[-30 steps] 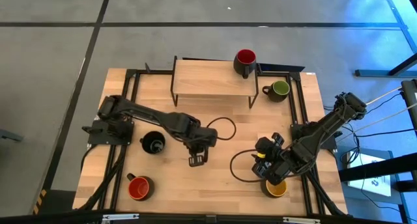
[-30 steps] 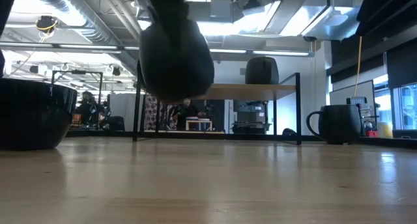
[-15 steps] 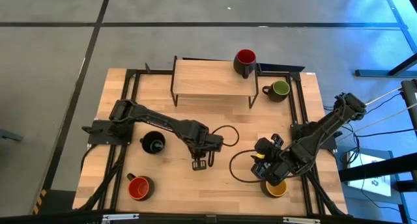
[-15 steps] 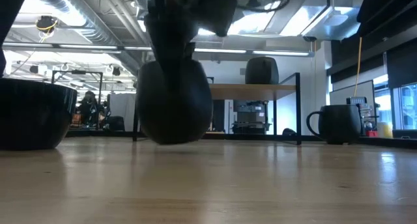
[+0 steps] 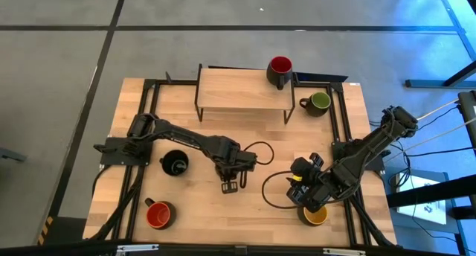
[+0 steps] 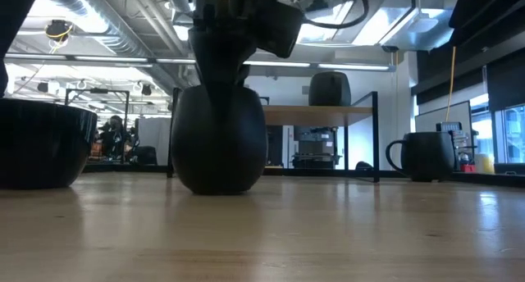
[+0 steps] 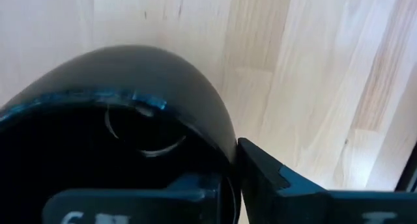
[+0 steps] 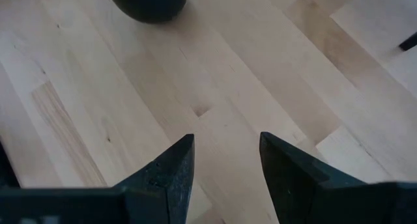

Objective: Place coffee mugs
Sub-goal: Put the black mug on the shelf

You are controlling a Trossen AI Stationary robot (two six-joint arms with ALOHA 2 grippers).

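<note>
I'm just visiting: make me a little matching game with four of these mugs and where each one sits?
Things:
1. red mug
2. green mug
3. yellow mug
4. black mug

Places:
A. on the tabletop, held by the left gripper
B. on the raised wooden shelf
C. beside the right gripper
D. on the table just right of the shelf

Pairs: 1-B, 2-D, 3-C, 4-A

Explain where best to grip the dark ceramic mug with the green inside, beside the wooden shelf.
Take the green-lined dark ceramic mug by its rim wall from straight above, one finger inside, one outside, probably opposite its handle. It stands upright, mouth open upward, and the handle points toward the wooden shelf.
</note>
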